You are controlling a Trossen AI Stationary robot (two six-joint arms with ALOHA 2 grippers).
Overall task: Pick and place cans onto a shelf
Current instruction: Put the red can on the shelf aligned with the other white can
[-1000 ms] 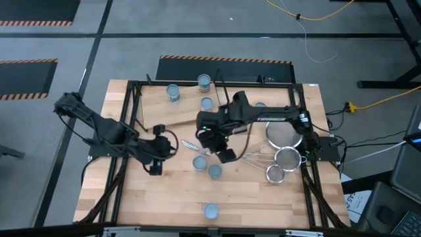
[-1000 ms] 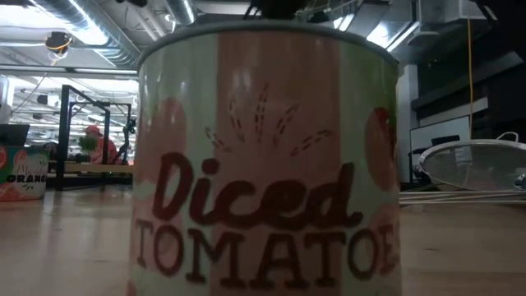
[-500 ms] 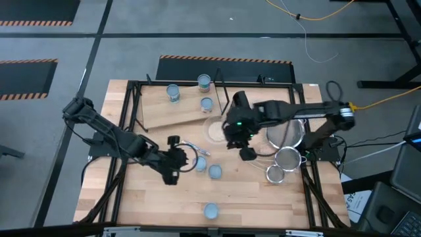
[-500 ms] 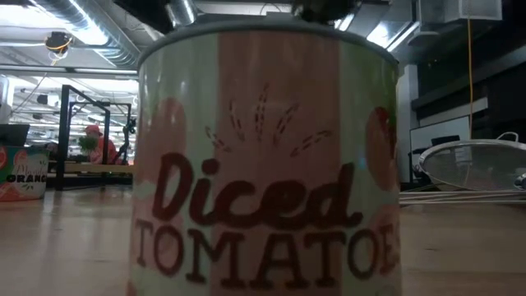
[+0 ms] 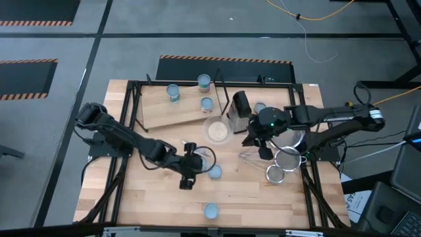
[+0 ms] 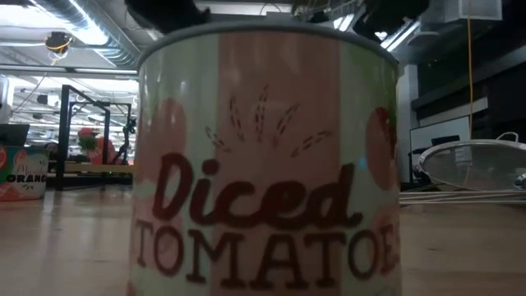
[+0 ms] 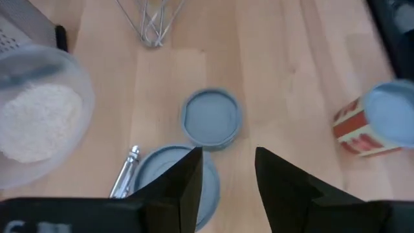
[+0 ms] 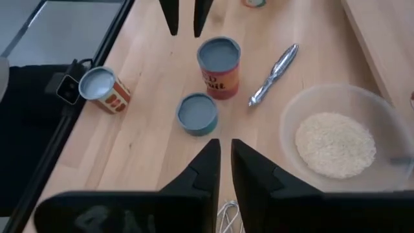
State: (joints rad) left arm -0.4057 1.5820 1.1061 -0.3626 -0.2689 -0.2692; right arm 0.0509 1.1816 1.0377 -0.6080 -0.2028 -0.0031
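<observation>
1. My left tool hangs released, holding nothing, over a cluster of cans at lower centre of the high view. One can sits partly under its left finger rather than in the gap. I judge that a descent from here could land a fingertip on the lid and tip or skid it.
2. A metal utensil lies touching or just beside that can. Closing there could pinch the utensil too, giving a crooked grip.
3. The rice bowl stands between these cans and the shelf, which lies at upper left of the bench and already carries three cans. I reckon a low carry could clip the bowl and spill it.
4. My right tool waits right of centre, fingers nearly together, gripping nothing, near the strainers. Both arms reaching centre risk a collision.
5. The low view is filled by one "Diced Tomatoes" can, hiding the work. Only the high view shows most of the shelf. Only the left wrist view shows the finger offset.
</observation>
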